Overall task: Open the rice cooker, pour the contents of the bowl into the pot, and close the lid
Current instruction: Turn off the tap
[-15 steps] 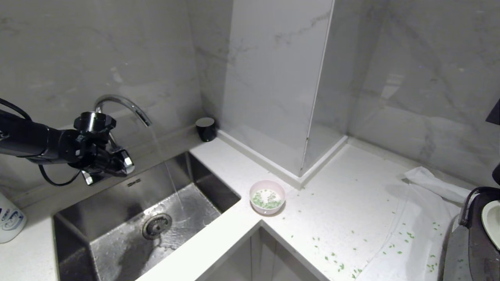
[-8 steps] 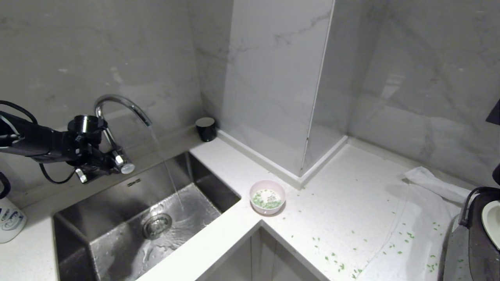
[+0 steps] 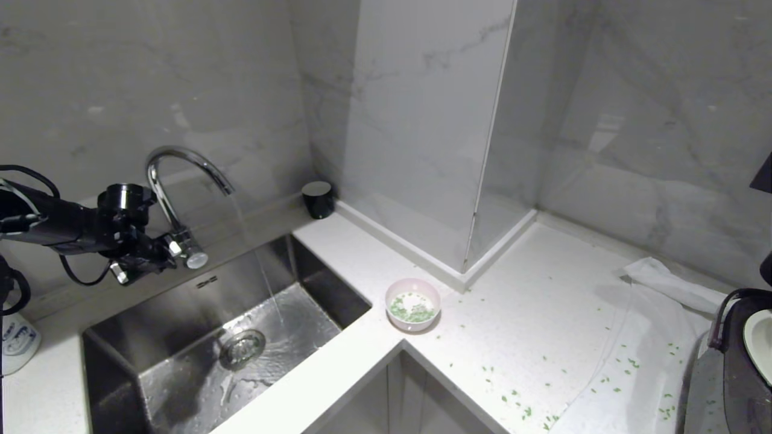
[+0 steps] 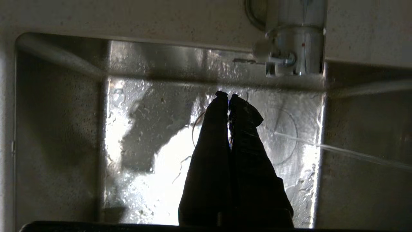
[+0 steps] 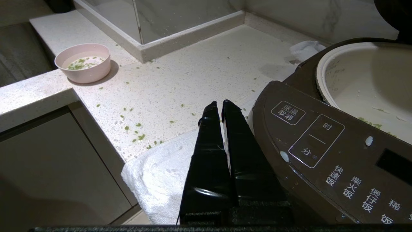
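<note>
- The rice cooker (image 3: 739,367) is cut off at the lower right edge of the head view; only its dark rim and a sliver of the pot (image 3: 761,343) show there.
- In the right wrist view the cooker's front panel fills the lower right, and the off-white pot (image 5: 363,77) sits open in its body, with a few green bits on its inner wall. The open lid is partly in frame, at the upper right.
- One bowl (image 3: 413,304), pale pink, stands on the white counter (image 3: 531,313) just right of the sink (image 3: 223,337), centre of the head view; the contents of the bowl (image 3: 412,307) are green bits in whitish liquid.
- Many green bits lie scattered on the counter, too many to count.
- One white cloth (image 5: 157,180) lies beside the cooker.
- One faucet (image 3: 181,181) runs water into the sink.
- The left gripper (image 3: 136,259), middle left, hangs over the sink's rear edge, fingers pressed together, holding nothing.
- The right gripper (image 5: 222,104) is near the cooker's front, fingers closed, empty.
</note>
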`<state>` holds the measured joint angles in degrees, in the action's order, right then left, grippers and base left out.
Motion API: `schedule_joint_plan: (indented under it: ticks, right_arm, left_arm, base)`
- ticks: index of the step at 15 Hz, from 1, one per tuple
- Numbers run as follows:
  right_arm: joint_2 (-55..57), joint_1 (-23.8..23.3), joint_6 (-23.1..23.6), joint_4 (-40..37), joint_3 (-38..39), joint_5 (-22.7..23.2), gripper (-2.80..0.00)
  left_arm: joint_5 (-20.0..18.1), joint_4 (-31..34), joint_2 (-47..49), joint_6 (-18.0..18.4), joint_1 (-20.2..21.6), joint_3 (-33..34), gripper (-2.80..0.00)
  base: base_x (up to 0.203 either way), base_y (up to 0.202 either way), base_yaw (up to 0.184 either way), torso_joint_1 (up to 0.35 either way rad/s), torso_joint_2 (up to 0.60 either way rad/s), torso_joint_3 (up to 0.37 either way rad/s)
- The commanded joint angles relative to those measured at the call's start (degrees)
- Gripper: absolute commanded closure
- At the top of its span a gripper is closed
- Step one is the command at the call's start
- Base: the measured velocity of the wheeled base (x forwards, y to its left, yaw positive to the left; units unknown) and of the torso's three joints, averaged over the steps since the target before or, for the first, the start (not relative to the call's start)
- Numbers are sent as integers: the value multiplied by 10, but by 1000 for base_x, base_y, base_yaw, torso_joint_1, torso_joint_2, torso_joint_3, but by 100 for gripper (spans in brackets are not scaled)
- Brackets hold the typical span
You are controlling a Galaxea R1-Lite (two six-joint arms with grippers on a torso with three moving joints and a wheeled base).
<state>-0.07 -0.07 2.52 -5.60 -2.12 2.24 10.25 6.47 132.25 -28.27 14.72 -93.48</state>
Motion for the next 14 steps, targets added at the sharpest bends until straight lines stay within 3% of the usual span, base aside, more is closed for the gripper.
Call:
schedule_joint_plan:
  ticks: [1,14]
  right_arm:
    - [1,0,0,0,0,0,0]
    - [1,0,0,0,0,0,0]
  left_arm:
    - [0,-1,13,-3,2,-15,0]
    - [7,0,61,-8,13,-105,0]
  base:
    - [0,0,0,0,0,0]
    - [0,0,0,0,0,0]
